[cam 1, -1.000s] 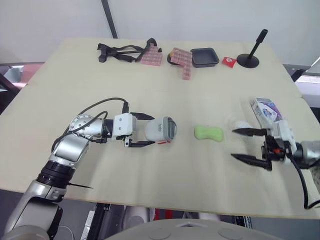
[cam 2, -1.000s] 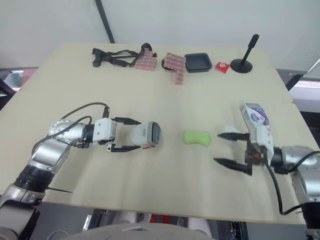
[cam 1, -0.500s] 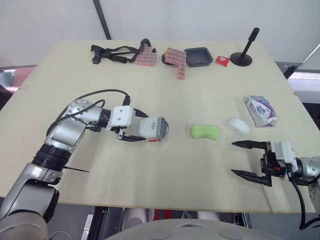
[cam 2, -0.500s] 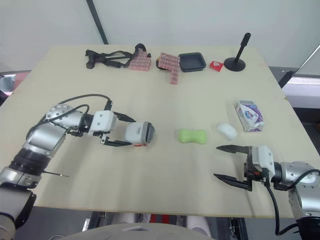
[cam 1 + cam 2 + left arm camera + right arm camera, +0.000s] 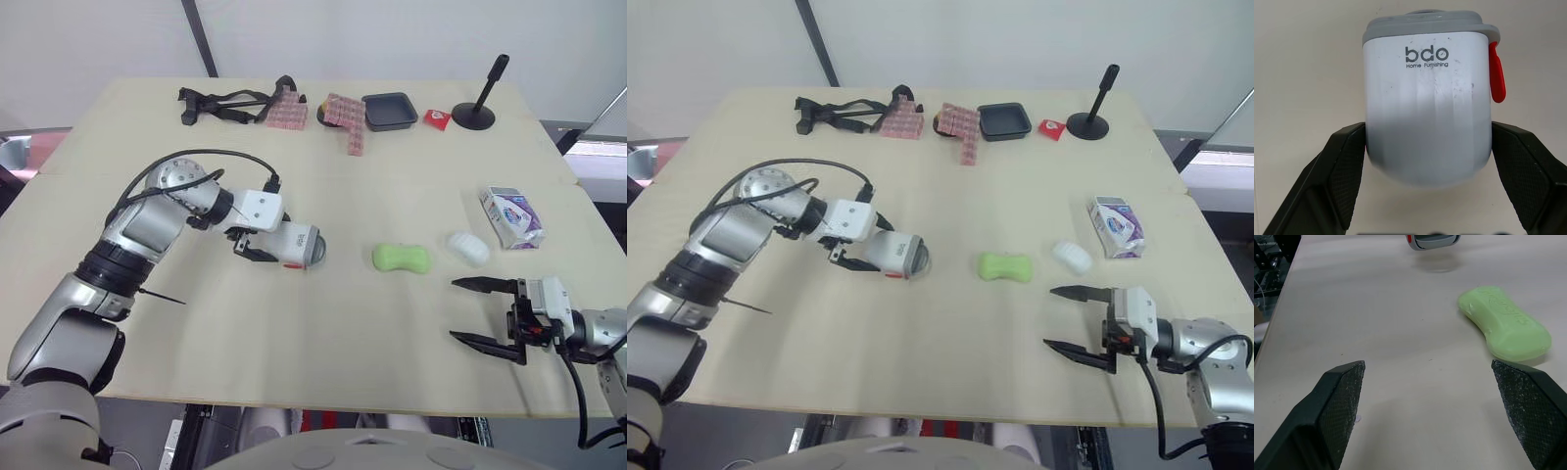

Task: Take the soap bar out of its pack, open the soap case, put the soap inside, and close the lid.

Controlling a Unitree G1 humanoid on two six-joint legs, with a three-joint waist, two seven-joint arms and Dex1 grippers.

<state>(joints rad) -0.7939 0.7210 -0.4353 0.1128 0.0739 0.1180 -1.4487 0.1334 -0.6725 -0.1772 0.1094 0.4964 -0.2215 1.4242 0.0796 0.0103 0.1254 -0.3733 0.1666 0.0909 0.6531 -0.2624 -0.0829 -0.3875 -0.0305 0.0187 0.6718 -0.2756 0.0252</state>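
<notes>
Since half a second ago the left arm has lifted its elbow and turned, and the soap case (image 5: 297, 245) now points a bit more toward the near side of the table (image 5: 323, 333). On the left, the left gripper (image 5: 1427, 142) has its two black fingers pressed on both sides of the white case, which is held tilted above the table with the grey lid (image 5: 315, 249) on and a small red tab (image 5: 1497, 73) by the lid. Next comes the green soap bar (image 5: 403, 258), out of its pack and flat on the table. A small white lump (image 5: 467, 248) sits between the soap and the soap pack (image 5: 512, 216). Near the front edge, the right gripper (image 5: 455, 309) has its jaws wide apart and holds nothing. Far back lie black straps (image 5: 227, 101), pink checked pieces (image 5: 348, 119), a black tray (image 5: 390, 110), a red packet (image 5: 436, 119) and a black stand (image 5: 480, 103).
</notes>
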